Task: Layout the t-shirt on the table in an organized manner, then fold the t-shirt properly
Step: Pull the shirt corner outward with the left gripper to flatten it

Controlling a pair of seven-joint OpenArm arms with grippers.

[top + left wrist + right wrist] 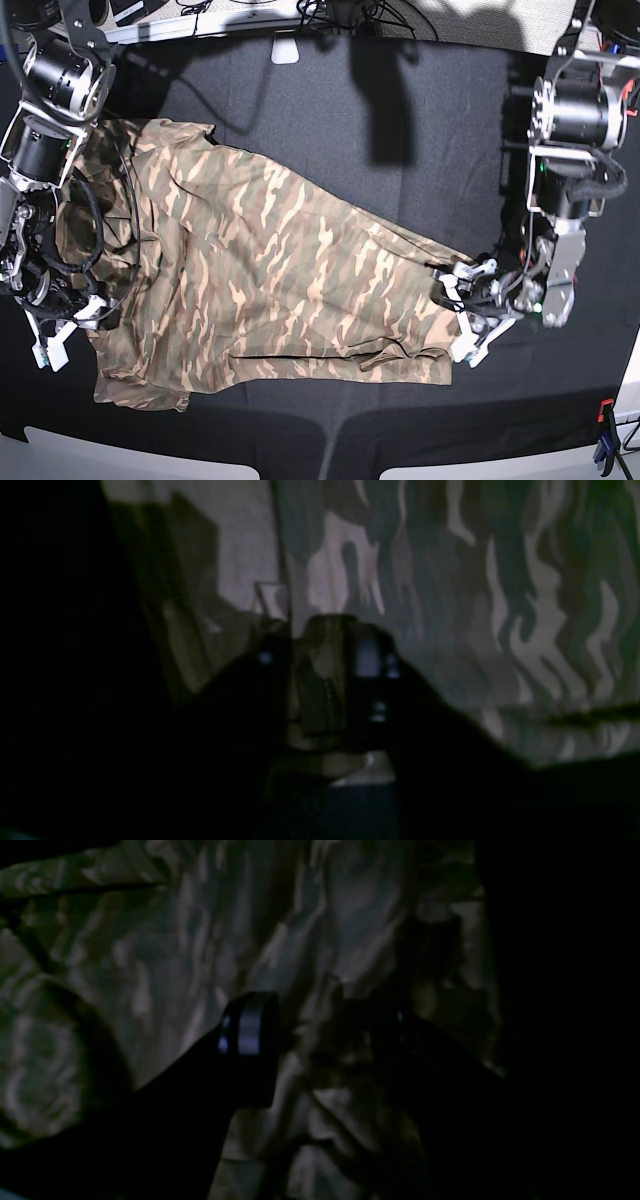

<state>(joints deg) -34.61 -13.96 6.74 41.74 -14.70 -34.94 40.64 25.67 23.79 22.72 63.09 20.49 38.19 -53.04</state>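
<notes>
We found the t-shirt (270, 290) spread, camouflage side up and still wrinkled, across the black bench (400, 120), reaching from its left edge toward the right edge, hem toward the near edge. The left fingers (325, 680) were closing on a fold of the shirt's edge at the right end; a strip of fabric sat between them. The right fingers (320, 1040) stood spread over rumpled cloth at the shirt's left end, holding nothing we could see.
</notes>
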